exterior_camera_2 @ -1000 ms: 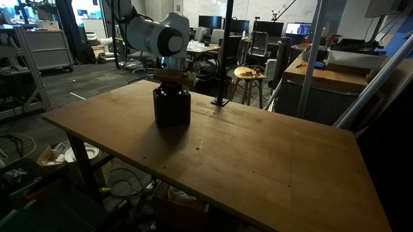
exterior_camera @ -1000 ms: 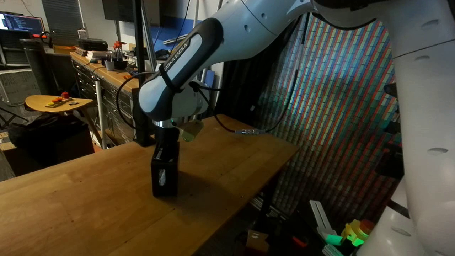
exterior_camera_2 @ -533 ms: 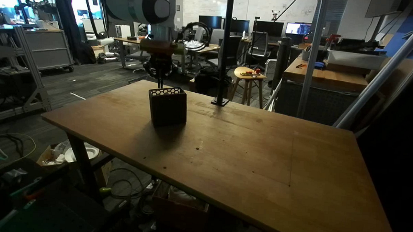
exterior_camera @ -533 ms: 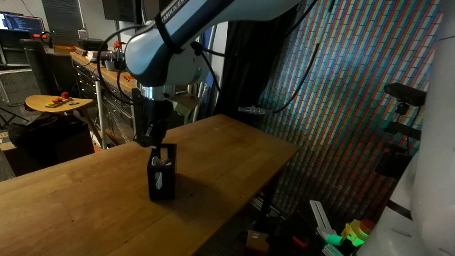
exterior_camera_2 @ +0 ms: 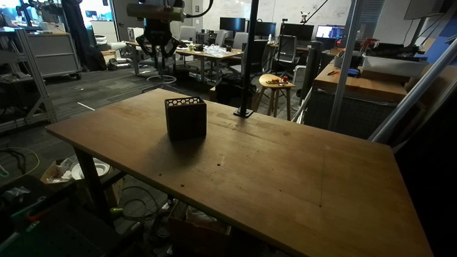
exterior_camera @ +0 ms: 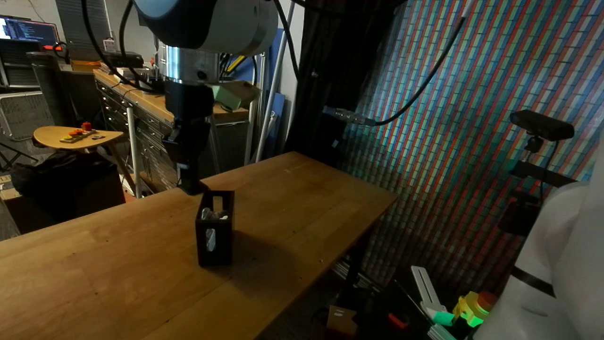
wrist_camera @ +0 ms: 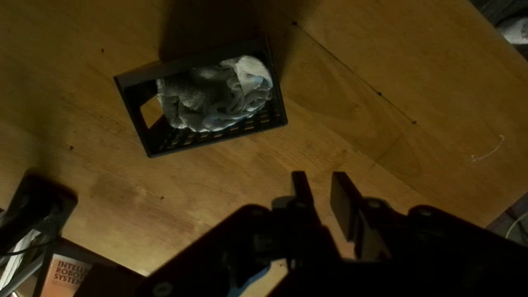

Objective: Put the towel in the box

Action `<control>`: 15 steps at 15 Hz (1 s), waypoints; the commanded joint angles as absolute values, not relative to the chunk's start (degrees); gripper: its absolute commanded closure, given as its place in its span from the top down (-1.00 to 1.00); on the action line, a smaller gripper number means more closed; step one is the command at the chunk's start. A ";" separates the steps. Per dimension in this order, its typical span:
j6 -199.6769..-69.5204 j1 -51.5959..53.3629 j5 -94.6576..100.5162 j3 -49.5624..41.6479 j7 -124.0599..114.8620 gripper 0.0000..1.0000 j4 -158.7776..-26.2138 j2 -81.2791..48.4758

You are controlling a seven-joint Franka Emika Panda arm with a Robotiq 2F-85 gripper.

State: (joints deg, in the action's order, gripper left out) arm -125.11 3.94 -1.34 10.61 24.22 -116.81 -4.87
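Note:
The black box (exterior_camera: 214,252) stands upright on the wooden table in both exterior views. Crumpled inside it lies the pale grey towel (wrist_camera: 214,97), seen from above in the wrist view; some of the towel (exterior_camera: 211,240) also shows through an opening in the box's side. The box's wall hides it in an exterior view where the box (exterior_camera_2: 186,121) has a row of hexagon holes along its top. My gripper (exterior_camera_2: 159,66) hangs above and behind the box, off to one side. In the wrist view the gripper (wrist_camera: 318,176) is open by a narrow gap, with nothing between its fingers.
A black post (exterior_camera_2: 249,68) rises from a flat base at the table's edge; its foot (wrist_camera: 43,202) shows at the lower left of the wrist view. Beyond the table (exterior_camera: 118,264) stand a wooden stool (exterior_camera_2: 277,82) and a drawer cabinet (exterior_camera: 141,123).
My gripper has risen out of the box and drawn back to one side. Its fingers have parted a little. The box slid slightly in the first half second, then stayed put, with the towel in it.

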 commanded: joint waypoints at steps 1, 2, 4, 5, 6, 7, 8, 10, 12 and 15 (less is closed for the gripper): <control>-124.67 5.09 -1.42 9.68 23.81 -0.41 -116.71 -4.41; -124.49 5.15 -1.41 9.67 23.68 -0.32 -116.71 -4.19; -124.42 5.13 -1.41 9.57 23.62 -0.32 -116.77 -4.19; -124.41 5.11 -1.41 9.52 23.62 -0.32 -116.82 -4.19; -124.41 5.11 -1.41 9.51 23.62 -0.32 -116.85 -4.19; -124.41 5.11 -1.41 9.51 23.61 -0.32 -116.86 -4.19; -124.41 5.11 -1.41 9.51 23.61 -0.32 -116.87 -4.19; -124.40 5.11 -1.41 9.51 23.61 -0.32 -116.88 -4.19; -124.39 5.11 -1.41 9.51 23.61 -0.32 -116.89 -4.19; -124.39 5.11 -1.41 9.51 23.61 -0.32 -116.90 -4.19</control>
State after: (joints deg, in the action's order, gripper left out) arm -124.52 4.21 -1.34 10.41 23.59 -117.01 -4.18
